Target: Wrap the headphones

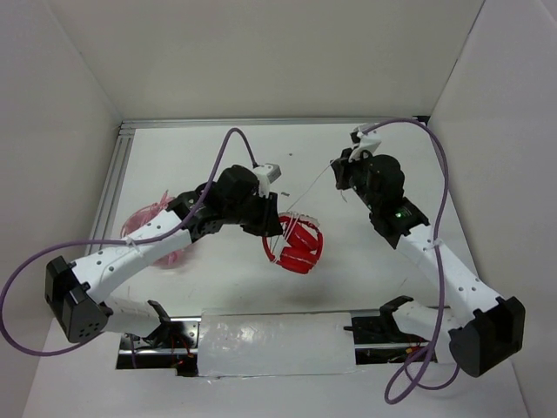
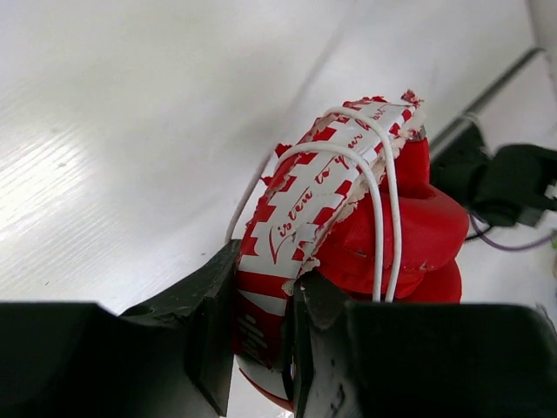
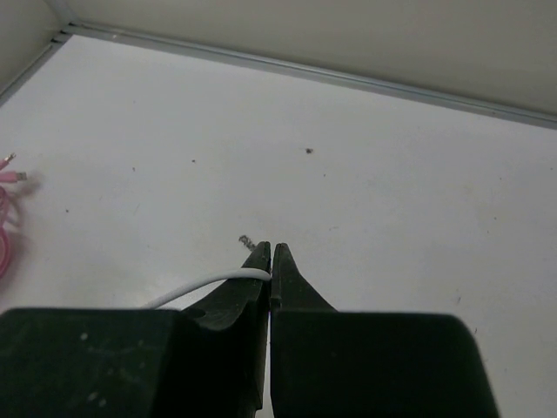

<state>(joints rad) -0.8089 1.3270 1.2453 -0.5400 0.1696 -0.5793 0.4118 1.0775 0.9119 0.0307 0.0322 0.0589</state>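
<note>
**Cable wrap part done, free end drawn taut**

Top view. One pair of red headphones (image 1: 296, 246) sits mid-bench (image 1: 200, 161), between the two arms. The left jaws are hidden under their own wrist here, but they meet the headphones at the far-left edge. A thin white cable (image 1: 313, 190) runs in a straight line from the headphones up to the right jaws, which are well apart from the headphones toward the far right. A coil of pink cable (image 1: 155, 225) lies near the left edge, partly under the left arm, and has no part in this job.

Left wrist view. The left jaws are clenched on the headphones (image 2: 392, 235), gripping the printed red-and-white headband (image 2: 326, 178) at its lower end. The cable (image 2: 379, 218) crosses the band in two strands, and another strand trails down the far side to the bench (image 2: 130, 113).

Right wrist view. The right jaws are pinched together on the cable (image 3: 209, 284), which enters from the left and ends at the tips. A bit of pink cable (image 3: 7, 196) shows at the left edge of the bench (image 3: 392, 174).

Step in hand, as I judge it: wrapping is under way, with the left arm anchoring and the right arm holding the line in tension. The next move calls for carrying the free end round the band for another turn. Tension must be kept so the laid turns do not slacken, and the left hold must not slip.

Count: two arms, one pair of red headphones, one coil of pink cable, one white cable.
</note>
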